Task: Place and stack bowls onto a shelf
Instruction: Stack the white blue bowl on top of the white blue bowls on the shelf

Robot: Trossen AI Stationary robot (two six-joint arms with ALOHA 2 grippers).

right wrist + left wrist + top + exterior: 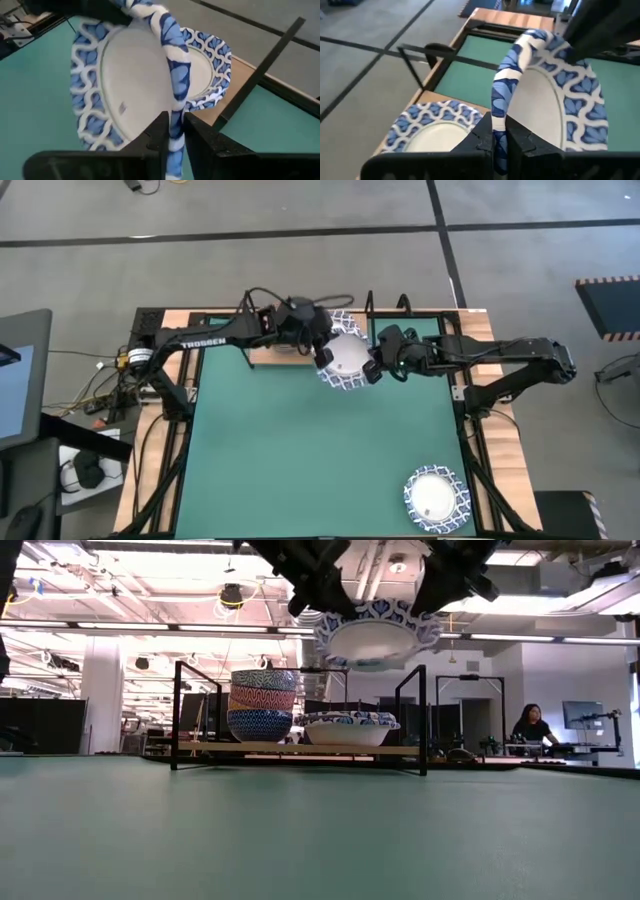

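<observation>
The held white bowl [377,633] at upper centre looks like glossy glazed ceramic with a smooth blue-patterned rim. The shelf [300,748] is pale matt wood between thin black metal wire frames. The green mat [320,450] looks matt and smooth.

Light comes from long ceiling strip lamps [150,630], seen in the low view above and behind both grippers; they glare white and wash out the ceiling around them. The held bowl [377,632] hangs against that brightness, its underside in soft shade. The green mat [300,830] below it is evenly lit and blurs toward the camera. From above, the scene is bright and flat, with only faint shadows beneath the arms. Both wrist views are soft: the dark fingers [485,137] nearest the lens are out of focus, as is the bowl rim between them.
</observation>
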